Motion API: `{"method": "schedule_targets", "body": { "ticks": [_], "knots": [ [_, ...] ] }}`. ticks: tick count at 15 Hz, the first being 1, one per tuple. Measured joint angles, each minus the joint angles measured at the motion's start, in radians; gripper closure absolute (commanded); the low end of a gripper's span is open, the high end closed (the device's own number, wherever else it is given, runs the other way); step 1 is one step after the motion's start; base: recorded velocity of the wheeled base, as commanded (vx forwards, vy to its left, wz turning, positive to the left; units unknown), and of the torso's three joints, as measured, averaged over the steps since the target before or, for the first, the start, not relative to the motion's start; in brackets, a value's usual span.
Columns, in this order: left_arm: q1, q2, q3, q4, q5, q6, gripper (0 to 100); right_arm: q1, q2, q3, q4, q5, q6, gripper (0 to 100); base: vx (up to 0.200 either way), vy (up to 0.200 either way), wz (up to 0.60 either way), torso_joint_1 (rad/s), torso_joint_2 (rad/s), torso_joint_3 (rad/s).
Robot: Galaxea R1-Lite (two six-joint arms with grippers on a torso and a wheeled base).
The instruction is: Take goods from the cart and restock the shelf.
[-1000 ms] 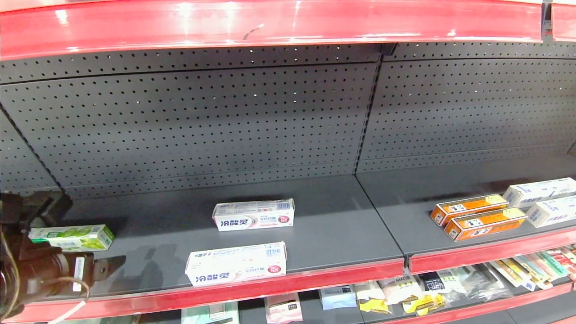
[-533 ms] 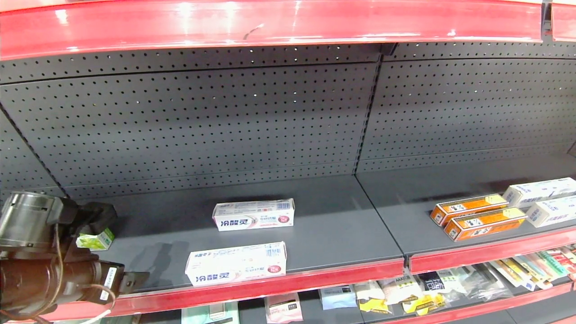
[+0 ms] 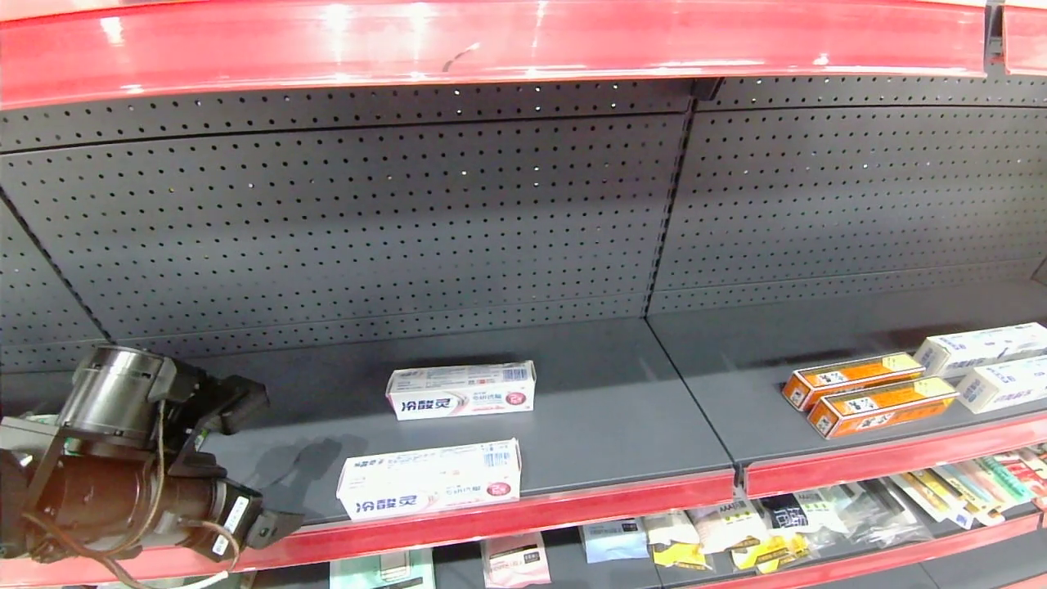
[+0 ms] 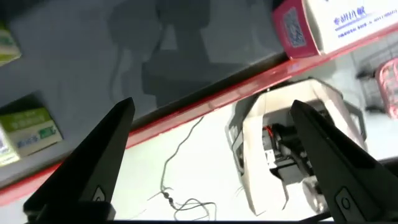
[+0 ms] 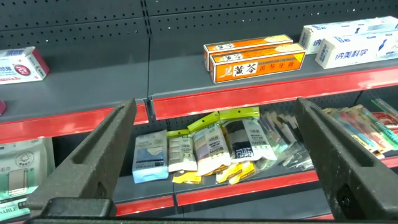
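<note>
My left gripper (image 3: pixel 258 462) hangs at the front left of the grey shelf (image 3: pixel 613 409), open and holding nothing. In the left wrist view its fingers (image 4: pixel 93 162) spread wide over the shelf's red front lip, with green boxes (image 4: pixel 28 127) lying on the shelf board to one side. Two white toothpaste boxes lie mid-shelf, one at the back (image 3: pixel 460 390) and one at the front edge (image 3: pixel 429 478), just right of the left gripper. My right gripper (image 5: pixel 216 109) is open and empty, held in front of the shelving.
Two orange boxes (image 3: pixel 867 393) and two white-and-blue boxes (image 3: pixel 981 348) lie on the right shelf section. The lower shelf holds hanging packets (image 3: pixel 736 532). A red shelf edge (image 3: pixel 491 41) runs overhead. Bare board lies between the white and orange boxes.
My left arm has swung to the right along the shelf front and sunk a little. The green box seen beside it before is now hidden behind the arm in the head view.
</note>
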Motion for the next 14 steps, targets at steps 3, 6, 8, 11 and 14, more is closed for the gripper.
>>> {"method": "schedule_targets", "body": {
  "ticks": [3, 6, 8, 11, 14],
  "knots": [
    [-0.001, -0.009, -0.021, 0.0, -0.004, 0.042, 0, 0.0, 0.0, 0.0, 0.0, 0.0, 0.0, 0, 0.0, 0.0, 0.0, 0.0, 0.0, 0.0],
    [0.029, -0.014, -0.027, 0.001, -0.014, 0.101, 0, 0.0, 0.0, 0.0, 0.0, 0.0, 0.0, 0, 0.0, 0.0, 0.0, 0.0, 0.0, 0.0],
    [0.034, 0.006, -0.039, -0.002, -0.017, 0.112, 0, 0.0, 0.0, 0.0, 0.0, -0.001, 0.0, 0, 0.0, 0.0, 0.0, 0.0, 0.0, 0.0],
    [0.035, 0.043, -0.063, -0.004, -0.137, 0.177, 0, 0.0, 0.0, 0.0, 0.0, 0.0, 0.0, 0, 0.0, 0.0, 0.0, 0.0, 0.0, 0.0],
    [0.036, 0.092, -0.07, -0.006, -0.201, 0.264, 0, 0.0, 0.0, 0.0, 0.0, 0.0, 0.0, 0, 0.0, 0.0, 0.0, 0.0, 0.0, 0.0]
  ]
}}
